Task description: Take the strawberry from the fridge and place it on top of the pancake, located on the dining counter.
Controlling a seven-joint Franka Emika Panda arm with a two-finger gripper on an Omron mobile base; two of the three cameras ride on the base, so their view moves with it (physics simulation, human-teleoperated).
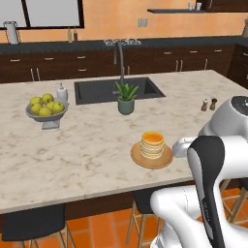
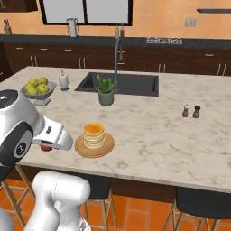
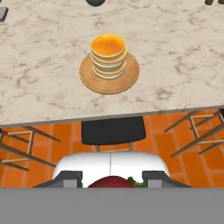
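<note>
At the left end of the dining counter (image 1: 87, 145), a beige marble-patterned island top, a grey bowl of yellow-green apples (image 1: 47, 107) stands on a pedestal, with a white soap dispenser (image 1: 61, 92) just behind it. Further right a dark inset sink (image 1: 116, 88) is set into the top, a grey faucet (image 1: 119, 58) rising at its near edge and a small potted plant (image 1: 126, 98) standing at its near edge. Nearer the front edge the pancake (image 1: 152, 144), a short tan stack with an orange top, sits on a round wooden plate (image 1: 152, 156). To the right, salt and pepper shakers (image 1: 209, 104) stand side by side, well apart from the plate. Dark stools (image 1: 34, 224) are tucked under the counter over an orange tile floor (image 1: 101, 227). Behind runs a black-topped wall counter (image 1: 87, 46) on dark wood cabinets, against an orange wall with a window (image 1: 48, 13). The gripper (image 2: 46, 146) hangs just off the counter's front edge, beside the plate, clenched on the strawberry (image 2: 46, 147); in the hand view the red fruit sits between the finger tips.
</note>
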